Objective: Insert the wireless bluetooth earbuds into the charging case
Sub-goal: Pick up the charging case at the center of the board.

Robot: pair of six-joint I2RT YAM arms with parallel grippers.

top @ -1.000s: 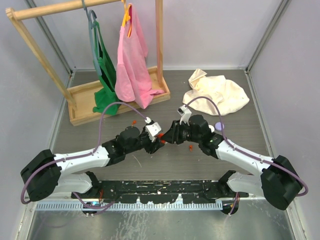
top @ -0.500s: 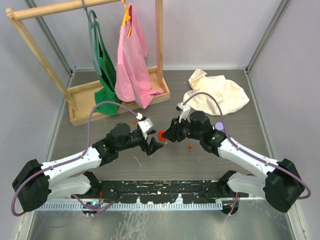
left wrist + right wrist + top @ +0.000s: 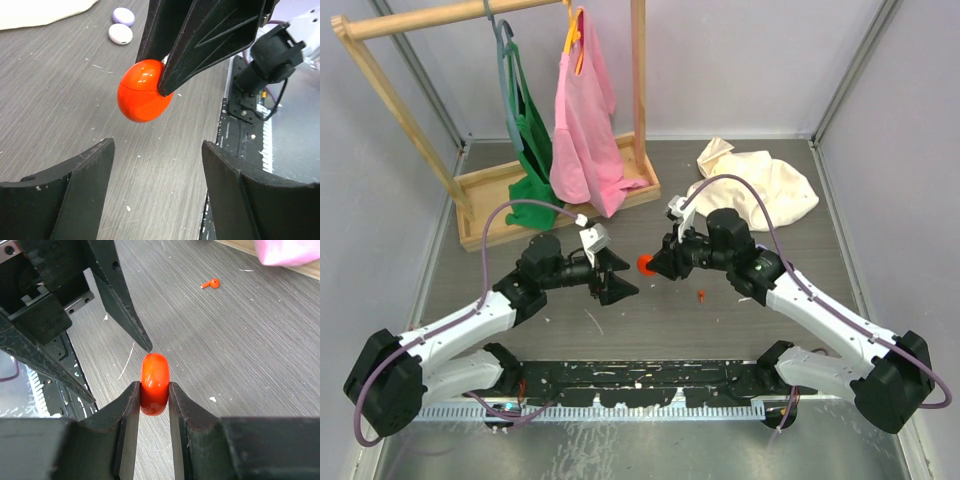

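earbuds: one red earbud [image 3: 210, 283] lies loose on the table [image 3: 660, 215], near the pink garment [image 3: 287, 251]; a second red earbud [image 3: 702, 295] lies on the table just beside the right forearm; neither sits in a case.
charging case: red charging case [image 3: 145, 91], lid closed (a seam runs round its middle), held up off the table between the two arms.
right gripper: right gripper [image 3: 154, 390] clamped on the red charging case, one finger on each side.
left gripper: left gripper [image 3: 157, 147] fingers spread apart, holding nothing, pointed at the case, not touching it.
other cases: lilac case [image 3: 123, 16] and white case [image 3: 120, 34] lie just beside each other on the table, near the cream cloth [image 3: 755, 190].
rack: wooden rack [image 3: 380, 70] at far left.
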